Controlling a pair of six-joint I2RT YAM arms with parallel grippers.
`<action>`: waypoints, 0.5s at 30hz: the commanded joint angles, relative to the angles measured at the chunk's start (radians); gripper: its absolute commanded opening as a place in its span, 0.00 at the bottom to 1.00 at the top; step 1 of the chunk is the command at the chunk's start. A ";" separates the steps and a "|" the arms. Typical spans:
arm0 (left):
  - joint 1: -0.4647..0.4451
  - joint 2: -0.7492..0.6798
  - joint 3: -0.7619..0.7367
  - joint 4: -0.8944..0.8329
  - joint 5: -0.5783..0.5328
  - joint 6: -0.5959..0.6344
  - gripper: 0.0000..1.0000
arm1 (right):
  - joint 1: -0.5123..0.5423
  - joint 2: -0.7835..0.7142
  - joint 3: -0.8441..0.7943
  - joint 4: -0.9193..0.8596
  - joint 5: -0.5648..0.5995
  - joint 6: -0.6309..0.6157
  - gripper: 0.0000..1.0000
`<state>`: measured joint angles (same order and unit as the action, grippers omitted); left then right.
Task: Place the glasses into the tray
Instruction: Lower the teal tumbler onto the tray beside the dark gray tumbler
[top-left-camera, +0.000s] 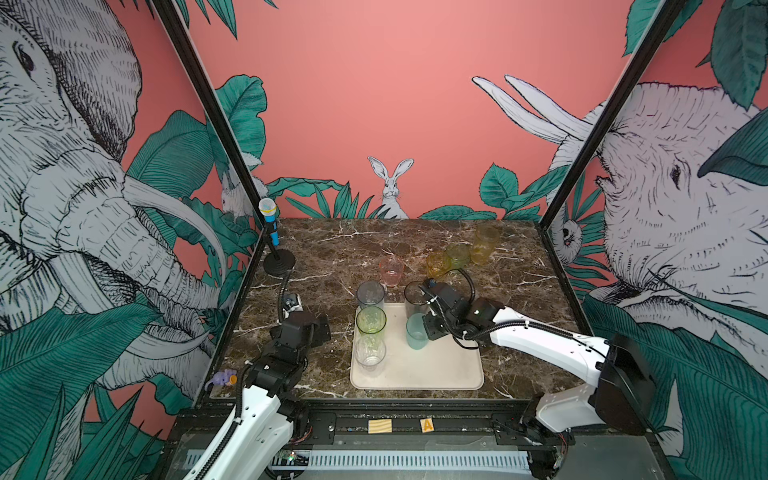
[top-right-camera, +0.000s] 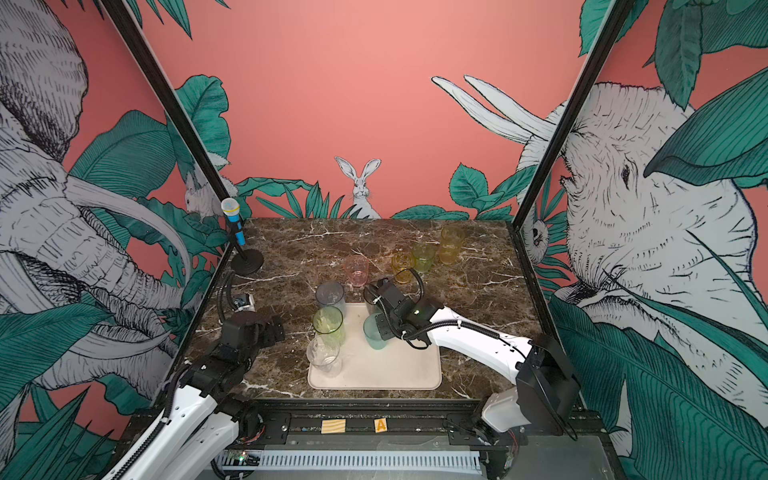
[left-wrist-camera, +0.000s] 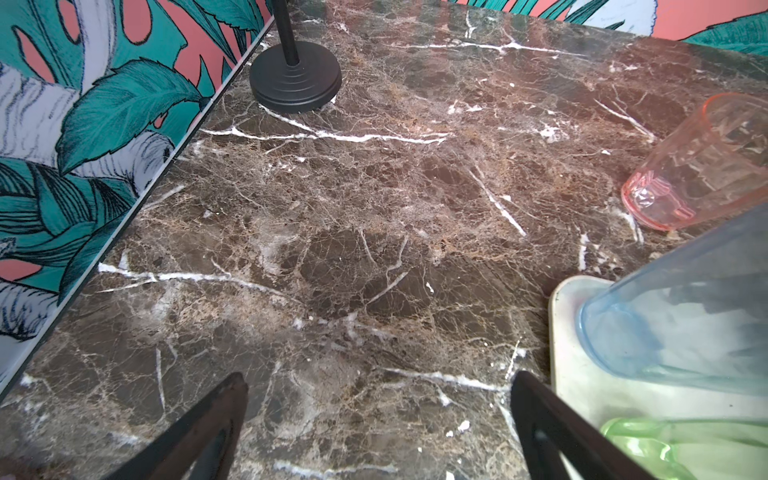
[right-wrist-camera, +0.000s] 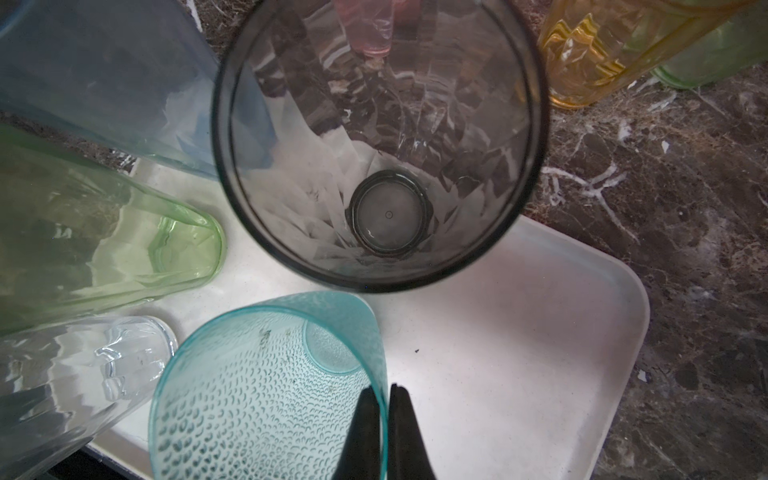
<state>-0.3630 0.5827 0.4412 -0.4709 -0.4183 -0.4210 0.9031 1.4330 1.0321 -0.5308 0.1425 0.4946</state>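
The cream tray (top-left-camera: 436, 370) (right-wrist-camera: 519, 332) lies on the marble. My right gripper (right-wrist-camera: 385, 390) is shut on the rim of the teal glass (top-left-camera: 417, 331) (right-wrist-camera: 257, 395), one finger inside and one outside, over the tray. On the tray stand the smoky dark glass (right-wrist-camera: 378, 145), grey-blue glass (top-left-camera: 370, 295), green glass (top-left-camera: 371, 322) and clear glass (top-left-camera: 370, 353). The pink glass (top-left-camera: 391, 270), amber glass (top-left-camera: 438, 264), a pale green glass (top-left-camera: 458, 254) and the yellow glass (top-left-camera: 484, 245) stand on the marble beyond. My left gripper (left-wrist-camera: 379, 377) hangs open and empty left of the tray.
A toy microphone on a black stand (top-left-camera: 274, 245) occupies the far left corner. A small purple toy (top-left-camera: 222, 377) lies at the front left edge. Printed wall panels close in both sides. Two wooden blocks (top-left-camera: 379, 426) rest on the front rail.
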 joint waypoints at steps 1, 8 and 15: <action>0.004 -0.007 -0.019 0.009 0.000 -0.013 1.00 | 0.005 0.017 -0.008 0.023 0.007 0.016 0.00; 0.003 -0.005 -0.022 0.011 -0.001 -0.016 0.99 | 0.005 0.024 -0.001 0.023 0.001 0.019 0.03; 0.002 -0.005 -0.023 0.012 -0.002 -0.016 0.99 | 0.005 0.026 0.006 0.008 0.007 0.017 0.12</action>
<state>-0.3630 0.5831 0.4347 -0.4667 -0.4183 -0.4232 0.9031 1.4460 1.0325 -0.5125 0.1432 0.4988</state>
